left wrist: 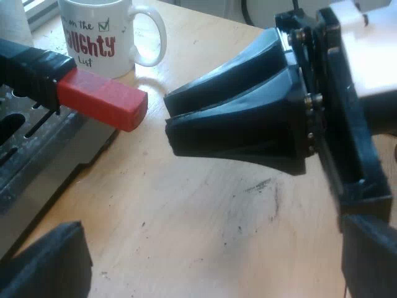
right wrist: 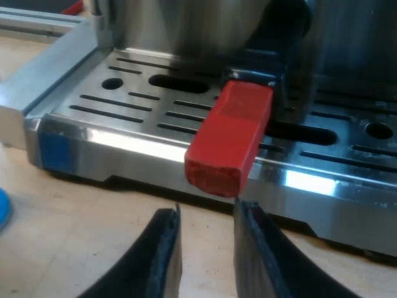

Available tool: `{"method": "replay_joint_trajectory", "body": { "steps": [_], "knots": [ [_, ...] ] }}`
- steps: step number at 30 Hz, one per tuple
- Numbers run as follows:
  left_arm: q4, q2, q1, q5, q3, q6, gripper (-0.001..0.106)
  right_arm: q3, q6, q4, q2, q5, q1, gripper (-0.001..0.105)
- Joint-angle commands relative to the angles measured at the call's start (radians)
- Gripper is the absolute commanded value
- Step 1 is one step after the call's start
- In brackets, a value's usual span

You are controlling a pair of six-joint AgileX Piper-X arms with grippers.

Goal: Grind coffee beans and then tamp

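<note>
Step in hand, as I read it: the right claw (right wrist: 206, 214) is lining up on the red end of the holder's handle (left wrist: 28, 68) to push it in, ahead of grinding. Its fingers are parted by a narrow gap with nothing between them. The tips are just short of the red end (right wrist: 229, 139) and a little below it. The gap looks no wider than the red block, perhaps narrower.

To do it well:
- Keep the fingers nearly shut while closing in.
- Rise to handle height so the tips meet the end face flat, not the lower edge.
- Press against the red tip's end face, not past it.
- Push squarely.

Risk: an off-centre push could slip off the smooth block.

Holder: seated at the front of the espresso machine (right wrist: 186, 31) and looks locked in. The handle is dark and squared, and juts out over the slotted drip tray (right wrist: 124, 105) and past its edge, above the bench (left wrist: 205, 205). The red end is a plain rectangular block, matte, with softly rounded edges. Whether the basket holds grounds I cannot tell.

Left claw (left wrist: 211, 248): spread wide, empty, low over the bench near the tray.

Mug (left wrist: 99, 37): stands on the bench just beyond the red end.
</note>
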Motion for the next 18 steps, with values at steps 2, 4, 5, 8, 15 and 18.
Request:
{"method": "replay_joint_trajectory", "body": {
  "steps": [2, 4, 5, 8, 15, 18],
  "knots": [
    [0.004, -0.005, -0.005, 0.009, -0.005, -0.012, 0.083, -0.003, 0.000, -0.043, 0.024, 0.032, -0.005, 0.025],
    [0.005, -0.005, -0.005, 0.009, -0.005, -0.012, 0.083, -0.003, 0.000, -0.060, 0.040, 0.054, -0.005, 0.025],
    [0.005, -0.005, -0.005, 0.009, -0.005, -0.012, 0.083, -0.003, 0.000, -0.066, 0.042, 0.057, -0.005, 0.025],
    [0.005, -0.005, -0.005, 0.009, -0.005, -0.014, 0.083, -0.003, 0.000, -0.096, 0.058, 0.065, -0.021, 0.023],
    [0.005, -0.005, -0.005, 0.009, -0.005, -0.022, 0.083, -0.003, -0.004, -0.142, 0.067, 0.054, -0.089, 0.017],
    [0.008, -0.005, -0.005, 0.009, -0.005, -0.022, 0.083, -0.003, -0.004, -0.142, 0.067, 0.050, -0.106, 0.017]
  ]
}}
